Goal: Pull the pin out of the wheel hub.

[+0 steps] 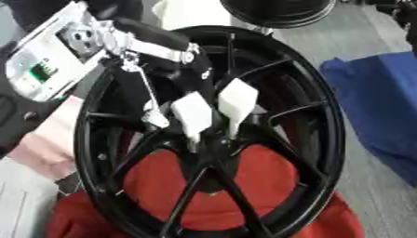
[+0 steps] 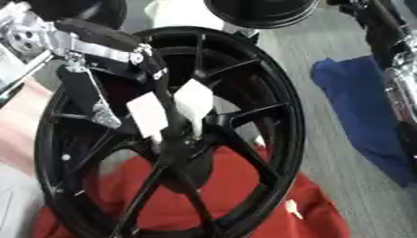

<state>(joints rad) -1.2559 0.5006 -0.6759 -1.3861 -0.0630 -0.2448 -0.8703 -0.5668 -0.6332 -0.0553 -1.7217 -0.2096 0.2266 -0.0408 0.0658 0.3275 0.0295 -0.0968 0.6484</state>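
Wheel hub (image 1: 213, 139) on cloth (image 1: 244, 204) — centre.

Black wheel hub (image 1: 269, 83) on red cloth (image 1: 163, 186), blue cloth (image 1: 374, 97) beside, hand (image 1: 216, 104) by white pins.

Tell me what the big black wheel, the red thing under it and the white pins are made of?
The wheel looks like metal painted glossy black: its rim and thin, stiff spokes catch light. The red thing under it seems to be soft cloth, since it bunches and folds. The white pins at the hub look like smooth matte plastic or rubber; which one is unclear.
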